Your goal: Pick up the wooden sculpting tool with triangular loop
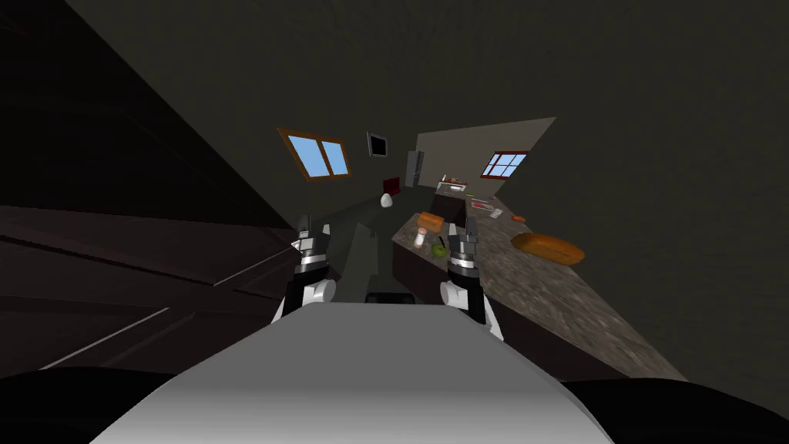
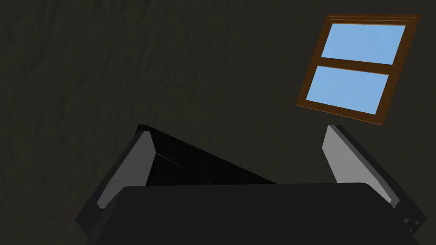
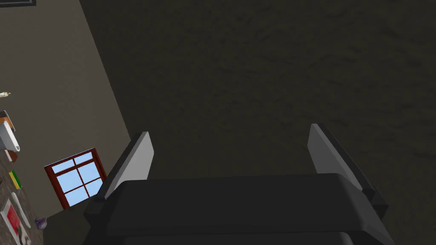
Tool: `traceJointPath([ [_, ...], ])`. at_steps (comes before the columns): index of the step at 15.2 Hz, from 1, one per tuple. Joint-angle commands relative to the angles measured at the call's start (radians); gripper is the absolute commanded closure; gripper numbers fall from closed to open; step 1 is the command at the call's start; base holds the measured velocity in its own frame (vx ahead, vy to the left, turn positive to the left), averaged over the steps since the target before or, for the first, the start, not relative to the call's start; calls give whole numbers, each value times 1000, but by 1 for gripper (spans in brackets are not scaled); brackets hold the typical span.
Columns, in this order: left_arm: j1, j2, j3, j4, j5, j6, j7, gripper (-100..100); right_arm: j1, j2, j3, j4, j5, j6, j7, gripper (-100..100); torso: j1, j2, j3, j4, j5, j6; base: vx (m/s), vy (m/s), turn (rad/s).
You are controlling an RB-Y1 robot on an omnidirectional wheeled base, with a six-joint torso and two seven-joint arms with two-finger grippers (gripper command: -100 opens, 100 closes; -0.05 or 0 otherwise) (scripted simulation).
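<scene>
Forearms in the head view reach forward side by side, left claw point(image 1: 304, 222) well apart from the speckled table point(image 1: 555, 301), right claw point(image 1: 468, 225) at its left edge. Which small item there is the sculpting tool cannot be told. In the left wrist view the fingers point(image 2: 132, 170) stand spread, released. In the right wrist view the fingers point(image 3: 134, 161) stand likewise apart.

Both arms held out forward, side by side. The left gripper point(image 1: 305, 224) has its fingers spread wide. The right gripper point(image 1: 470, 227) is spread likewise.

A dim home kitchen: long speckled counter point(image 1: 555, 308) with a bread loaf point(image 1: 548, 247), grey fridge point(image 1: 414, 168), wood-framed window point(image 1: 317, 154).
</scene>
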Motion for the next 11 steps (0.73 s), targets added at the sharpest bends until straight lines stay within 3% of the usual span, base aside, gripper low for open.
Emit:
traceJointPath([
  [1, 0, 0, 0, 0, 0, 0, 0, 0, -5, -42, -4, 16, 15, -2, 18, -100, 0, 0, 0, 0, 0, 0, -10, -23, 57],
  [5, 0, 0, 0, 0, 0, 0, 0, 0, -18, -106, -13, 56, 50, -8, 61, -100, -5, 2, 1, 0, -1, 0, -25, -64, 95],
  [11, 0, 0, 0, 0, 0, 0, 0, 0, -44, -205, -31, 140, 125, -19, 153, -100, -11, 4, 2, 1, -2, -1, -56, -123, 148],
])
